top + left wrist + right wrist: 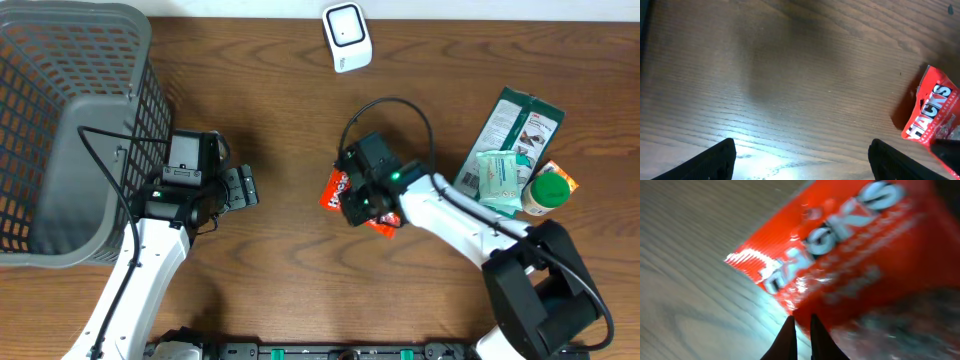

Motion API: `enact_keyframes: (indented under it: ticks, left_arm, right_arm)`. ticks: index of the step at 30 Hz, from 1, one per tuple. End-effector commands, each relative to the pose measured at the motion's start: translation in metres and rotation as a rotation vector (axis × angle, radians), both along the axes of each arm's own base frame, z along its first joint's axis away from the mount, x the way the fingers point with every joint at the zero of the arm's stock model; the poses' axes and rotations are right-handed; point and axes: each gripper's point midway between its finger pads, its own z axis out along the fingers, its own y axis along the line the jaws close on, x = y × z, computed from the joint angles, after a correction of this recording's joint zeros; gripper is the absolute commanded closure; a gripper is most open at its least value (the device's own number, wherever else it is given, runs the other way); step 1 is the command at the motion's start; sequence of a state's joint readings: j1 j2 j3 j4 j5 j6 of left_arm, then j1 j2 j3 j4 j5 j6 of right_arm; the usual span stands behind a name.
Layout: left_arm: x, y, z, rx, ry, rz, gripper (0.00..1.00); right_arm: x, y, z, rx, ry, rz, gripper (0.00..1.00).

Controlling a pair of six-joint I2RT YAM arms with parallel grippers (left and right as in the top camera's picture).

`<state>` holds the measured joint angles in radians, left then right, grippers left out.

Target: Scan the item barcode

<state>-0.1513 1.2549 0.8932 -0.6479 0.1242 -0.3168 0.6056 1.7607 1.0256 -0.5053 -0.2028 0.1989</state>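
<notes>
A red Hacks candy bag [334, 190] lies mid-table, mostly covered by my right gripper [352, 200]. In the right wrist view the bag [850, 250] fills the upper right, blurred, and my right gripper [801, 319] is just above its lower edge, the fingers nearly together with only a thin slit between them. My left gripper [240, 188] hovers to the left, apart from the bag, with its fingers wide open and only bare wood between them [802, 160]. The left wrist view shows the bag [935, 112] at its right edge. No barcode shows. A white scanner [347, 37] stands at the back.
A grey mesh basket [90, 170] fills the far left. At the right lie a green packet [520, 125], a pale wipes pack [500, 175] and a green-lidded jar [548, 192]. A black cable [395, 105] loops above the right arm.
</notes>
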Motion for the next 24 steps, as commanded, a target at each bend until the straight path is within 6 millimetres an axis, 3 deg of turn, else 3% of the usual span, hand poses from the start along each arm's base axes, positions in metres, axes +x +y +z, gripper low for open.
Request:
enact_keyframes:
  ticks: [1,5,6,10,11,13,15,19,24]
  left_arm:
    - [-0.001,0.004,-0.004,0.016,0.010,0.006,0.15]
    - [-0.001,0.004,-0.004,0.016,0.010,0.006,0.15]
    - [-0.001,0.004,-0.004,0.016,0.010,0.006,0.15]
    - [-0.001,0.004,-0.004,0.016,0.010,0.006,0.15]
    - [-0.001,0.004,-0.004,0.016,0.010,0.006,0.15]
    - [-0.001,0.004,-0.004,0.015,0.010,0.006,0.15]
    - [-0.001,0.004,-0.004,0.016,0.010,0.006,0.15]
    - [-0.001,0.004,-0.004,0.016,0.010,0.006,0.15]
    - [-0.001,0.004,-0.004,0.016,0.010,0.006,0.15]
  right_arm:
    - [-0.011,0.010,-0.009,0.011,0.022,-0.010,0.94]
    - [-0.008,0.028,0.007,0.058,-0.014,0.059,0.87]
    - [-0.007,0.030,0.016,0.065,-0.023,0.078,0.76]
    - [0.010,0.029,0.063,0.075,-0.107,0.127,0.62]
    - [0.011,0.027,0.074,0.075,-0.124,0.139,0.56]
    - [0.015,0.020,0.094,0.076,-0.160,0.159,0.34]
    - [0.017,0.007,0.106,0.043,-0.188,0.182,0.27]
    - [0.024,-0.036,0.095,-0.147,-0.204,0.196,0.20]
    - [0.026,-0.046,0.070,-0.206,-0.181,0.240,0.26]
